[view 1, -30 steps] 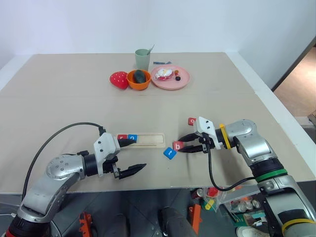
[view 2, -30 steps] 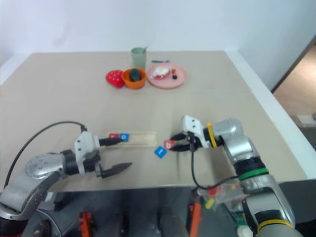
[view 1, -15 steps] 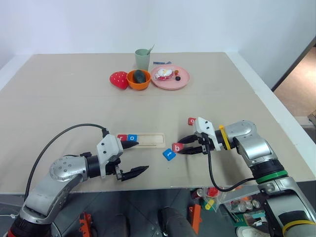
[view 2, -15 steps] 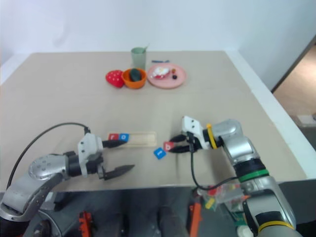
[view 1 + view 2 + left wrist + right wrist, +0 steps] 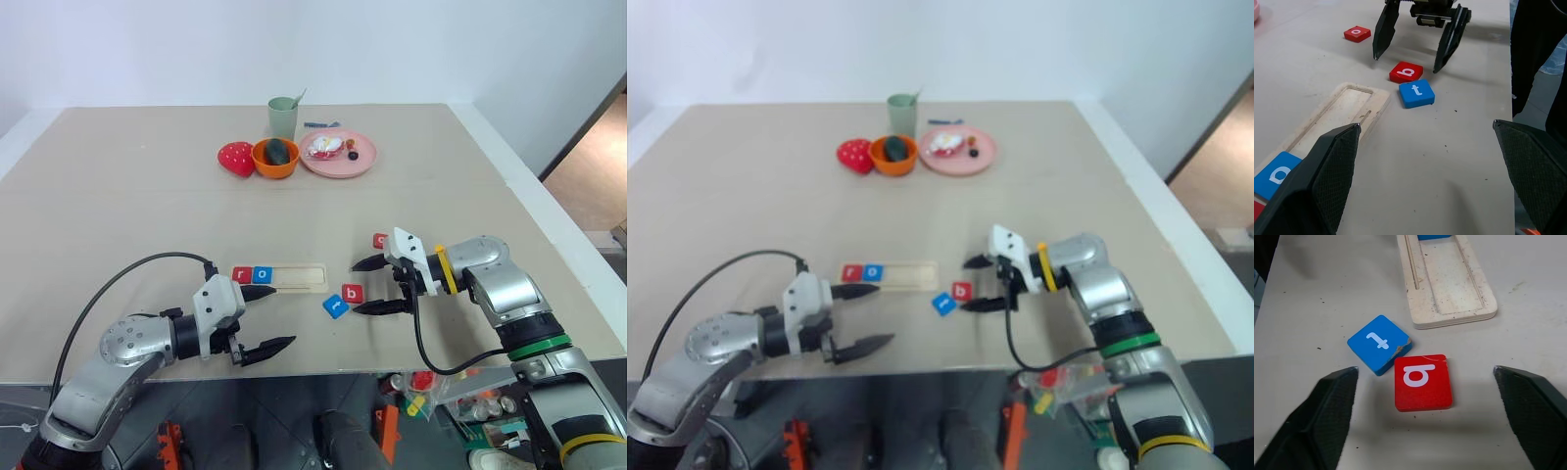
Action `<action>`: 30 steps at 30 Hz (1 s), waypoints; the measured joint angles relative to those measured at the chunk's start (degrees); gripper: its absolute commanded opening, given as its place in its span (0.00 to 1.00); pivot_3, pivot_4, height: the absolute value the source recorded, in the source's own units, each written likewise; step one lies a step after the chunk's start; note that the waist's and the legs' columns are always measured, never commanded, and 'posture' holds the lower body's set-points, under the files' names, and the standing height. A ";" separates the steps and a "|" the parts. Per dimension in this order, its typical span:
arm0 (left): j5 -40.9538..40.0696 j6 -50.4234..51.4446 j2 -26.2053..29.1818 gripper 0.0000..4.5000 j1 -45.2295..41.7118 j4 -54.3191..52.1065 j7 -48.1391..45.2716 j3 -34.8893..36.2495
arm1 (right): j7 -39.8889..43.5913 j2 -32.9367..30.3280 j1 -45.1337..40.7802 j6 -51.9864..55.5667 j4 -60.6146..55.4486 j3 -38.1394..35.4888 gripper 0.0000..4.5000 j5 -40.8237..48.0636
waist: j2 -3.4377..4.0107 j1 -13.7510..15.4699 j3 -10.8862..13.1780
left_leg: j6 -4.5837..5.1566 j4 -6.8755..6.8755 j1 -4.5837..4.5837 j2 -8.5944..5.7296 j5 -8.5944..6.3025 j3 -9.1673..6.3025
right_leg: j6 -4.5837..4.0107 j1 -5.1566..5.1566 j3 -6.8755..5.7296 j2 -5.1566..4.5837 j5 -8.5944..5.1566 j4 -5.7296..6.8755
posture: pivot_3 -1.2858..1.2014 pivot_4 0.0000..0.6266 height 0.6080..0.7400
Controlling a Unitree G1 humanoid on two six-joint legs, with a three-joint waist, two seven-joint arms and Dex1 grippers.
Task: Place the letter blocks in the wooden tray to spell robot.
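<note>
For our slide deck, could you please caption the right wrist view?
Open right hand over the red b block, which touches the blue t block near the wooden tray.

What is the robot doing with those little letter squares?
It is spelling "robot" in the wooden tray. A red r and a blue o already sit at the tray's left end. The right gripper is open around the red b, which lies flat on the table, touching the blue t. Another red o waits farther back. The left gripper hangs open near the tray, holding nothing.
</note>
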 measured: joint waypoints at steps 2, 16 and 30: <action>0.23 -0.03 0.00 1.00 0.00 0.23 -0.11 -0.03 | -0.34 0.01 0.00 -0.57 0.03 0.00 0.99 -0.02 | 0.00 0.00 0.00 | 0.00 0.00 -0.01 0.00 0.00 0.00 | 0.00 0.00 0.00 0.00 0.00 0.00 | 0.52 0.24 1.00; 1.19 -0.14 -0.14 1.00 0.11 0.60 -0.36 -0.53 | -1.35 0.57 0.87 -4.52 4.40 0.00 0.87 -0.74 | 0.00 0.00 0.00 | 0.00 0.00 0.00 0.00 0.00 0.01 | 0.00 0.00 0.02 -0.01 0.00 0.00 | 0.52 0.24 1.00; 1.46 0.08 -0.35 1.00 0.00 0.57 0.29 -0.53 | -2.65 2.19 1.28 -5.46 4.38 0.00 0.26 -0.80 | 0.00 -0.01 0.00 | 0.00 0.00 0.01 0.00 0.00 0.00 | 0.00 0.01 0.01 0.00 0.00 0.01 | 0.52 0.24 1.00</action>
